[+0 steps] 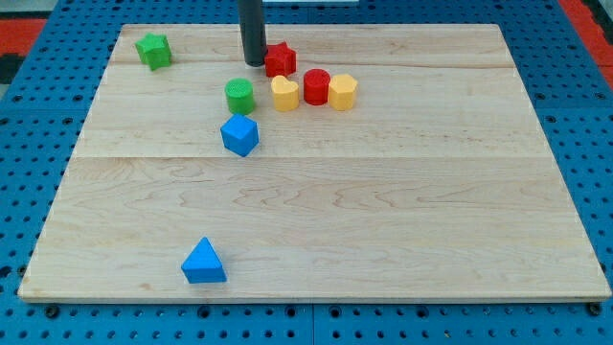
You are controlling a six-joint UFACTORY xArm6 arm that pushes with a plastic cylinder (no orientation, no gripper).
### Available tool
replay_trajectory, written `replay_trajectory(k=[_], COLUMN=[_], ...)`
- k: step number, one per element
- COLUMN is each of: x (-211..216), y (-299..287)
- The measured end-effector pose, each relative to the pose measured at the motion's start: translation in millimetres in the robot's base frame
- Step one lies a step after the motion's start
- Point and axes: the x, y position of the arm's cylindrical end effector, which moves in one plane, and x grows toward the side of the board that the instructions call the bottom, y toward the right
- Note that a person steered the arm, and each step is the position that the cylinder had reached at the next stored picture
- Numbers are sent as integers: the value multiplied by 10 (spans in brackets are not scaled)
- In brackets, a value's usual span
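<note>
My tip (254, 62) stands near the view's top, touching or almost touching the left side of a red star block (281, 59). Just below lie a green cylinder (239, 96), a yellow heart block (284, 94), a red cylinder (316, 86) and a yellow hexagon block (343, 92), the last three in a row side by side. A blue cube (239, 135) sits below the green cylinder.
A green star block (153, 50) lies at the top left of the wooden board (402, 211). A blue triangle block (203, 263) rests near the board's bottom left edge. Blue pegboard surrounds the board.
</note>
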Motion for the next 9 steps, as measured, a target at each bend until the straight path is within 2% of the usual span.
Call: replay_trajectory(k=[1,4,6,7,8,9], x=[325,1014,704,402,104,297], y=[190,-21,57,425,1111,1374])
